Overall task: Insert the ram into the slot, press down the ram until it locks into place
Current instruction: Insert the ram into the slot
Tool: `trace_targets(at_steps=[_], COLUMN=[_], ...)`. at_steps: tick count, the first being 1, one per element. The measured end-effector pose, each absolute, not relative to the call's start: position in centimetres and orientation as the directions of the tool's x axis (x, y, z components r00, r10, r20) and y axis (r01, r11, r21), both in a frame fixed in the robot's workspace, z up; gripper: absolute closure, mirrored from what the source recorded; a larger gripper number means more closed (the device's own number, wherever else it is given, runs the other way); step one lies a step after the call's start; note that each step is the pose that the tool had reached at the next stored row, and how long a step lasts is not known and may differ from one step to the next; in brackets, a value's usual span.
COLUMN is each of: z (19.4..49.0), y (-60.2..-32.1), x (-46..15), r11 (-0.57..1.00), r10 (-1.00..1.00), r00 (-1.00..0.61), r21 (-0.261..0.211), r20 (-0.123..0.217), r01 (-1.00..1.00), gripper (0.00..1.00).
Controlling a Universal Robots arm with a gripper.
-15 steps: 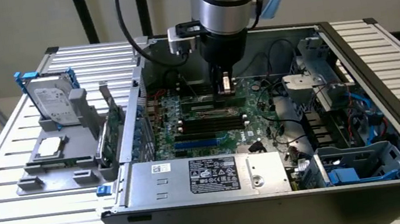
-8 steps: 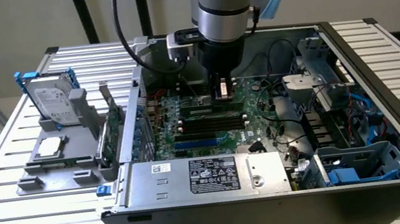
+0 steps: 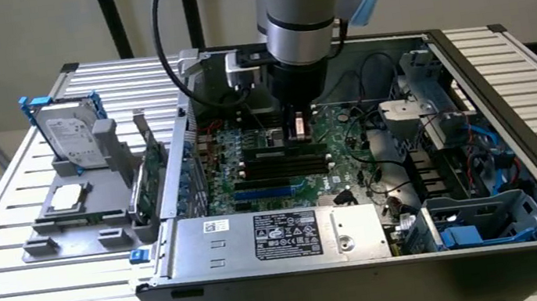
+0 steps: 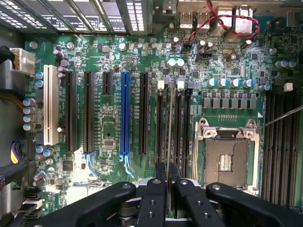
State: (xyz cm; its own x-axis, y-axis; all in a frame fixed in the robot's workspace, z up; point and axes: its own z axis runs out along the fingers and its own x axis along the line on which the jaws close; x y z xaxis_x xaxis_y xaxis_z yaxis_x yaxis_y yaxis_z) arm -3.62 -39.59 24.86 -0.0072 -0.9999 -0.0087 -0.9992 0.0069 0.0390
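Observation:
My gripper (image 3: 297, 132) hangs low inside the open computer case, over the bank of black memory slots (image 3: 286, 165) on the green motherboard (image 3: 246, 142). In the wrist view the two black fingers (image 4: 161, 176) are shut on the ram (image 4: 169, 124), which shows edge-on as a thin pale line running away from the gripper (image 4: 168, 171). The ram stands upright in line with one slot (image 4: 177, 124) of the group, between its neighbours and near the white end clips (image 4: 180, 84). Whether its lower edge is seated in the slot is hidden.
A bright blue slot (image 4: 125, 113), long black slots (image 4: 143, 113) and a white slot (image 4: 48, 111) lie beside the memory bank; the CPU socket (image 4: 227, 158) is on the other side. A power supply (image 3: 280, 232), a drive cage (image 3: 489, 218) and a fixture holding a hard drive (image 3: 71, 135) surround the board.

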Motion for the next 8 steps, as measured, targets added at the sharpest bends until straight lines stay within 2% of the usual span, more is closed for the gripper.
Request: trace_targets(at_steps=[8], z=[24.39], y=[-39.61], x=[-3.38], r11=[0.007], r10=[-1.0], r00=[-0.007], r21=[0.04], r20=[-0.005], r01=[-0.999], gripper=[0.86])
